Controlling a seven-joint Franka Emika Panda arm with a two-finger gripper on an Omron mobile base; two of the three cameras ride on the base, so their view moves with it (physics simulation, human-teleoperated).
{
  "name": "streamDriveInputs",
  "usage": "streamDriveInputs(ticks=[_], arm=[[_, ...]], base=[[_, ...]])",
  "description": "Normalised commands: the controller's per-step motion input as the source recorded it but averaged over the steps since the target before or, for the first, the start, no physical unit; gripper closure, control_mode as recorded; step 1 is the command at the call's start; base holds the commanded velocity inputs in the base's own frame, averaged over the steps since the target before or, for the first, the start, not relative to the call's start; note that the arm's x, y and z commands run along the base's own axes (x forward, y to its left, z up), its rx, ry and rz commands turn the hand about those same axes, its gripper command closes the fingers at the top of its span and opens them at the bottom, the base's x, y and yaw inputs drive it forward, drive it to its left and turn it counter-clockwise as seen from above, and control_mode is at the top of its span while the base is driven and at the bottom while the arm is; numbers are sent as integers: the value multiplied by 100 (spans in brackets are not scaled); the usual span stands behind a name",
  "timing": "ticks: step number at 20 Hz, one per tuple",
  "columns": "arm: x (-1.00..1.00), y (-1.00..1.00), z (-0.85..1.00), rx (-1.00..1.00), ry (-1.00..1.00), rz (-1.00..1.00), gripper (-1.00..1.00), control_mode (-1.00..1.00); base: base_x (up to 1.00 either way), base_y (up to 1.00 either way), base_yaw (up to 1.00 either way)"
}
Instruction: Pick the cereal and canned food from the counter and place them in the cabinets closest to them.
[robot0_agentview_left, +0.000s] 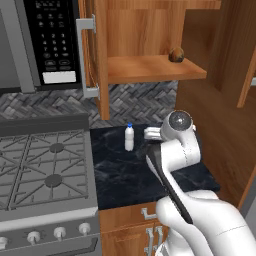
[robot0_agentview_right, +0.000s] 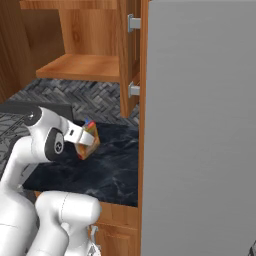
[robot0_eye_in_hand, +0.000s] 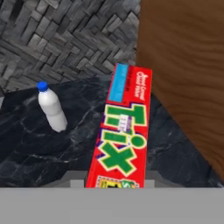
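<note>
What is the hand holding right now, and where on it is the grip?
The hand holds the cereal, lifted off the counter. The grip is at the box's lower end, where grey finger tips flank its sides.

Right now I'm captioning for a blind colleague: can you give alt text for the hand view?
A tall red cereal box rises from the view's bottom edge over a black marbled counter. A white bottle with a blue cap stands to its left, a wooden panel to its right, herringbone tile behind.

Red cereal (robot0_eye_in_hand: 122, 131) above counter (robot0_eye_in_hand: 26, 144)
</note>
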Motion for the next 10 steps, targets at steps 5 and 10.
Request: streamDriveInputs(ticks=[5,10], arm=[[-20,0,64,0,-5,0,100,-100],[-20,0,64,0,-3,0,100,-100]], base=[[0,0,0],[0,0,0]])
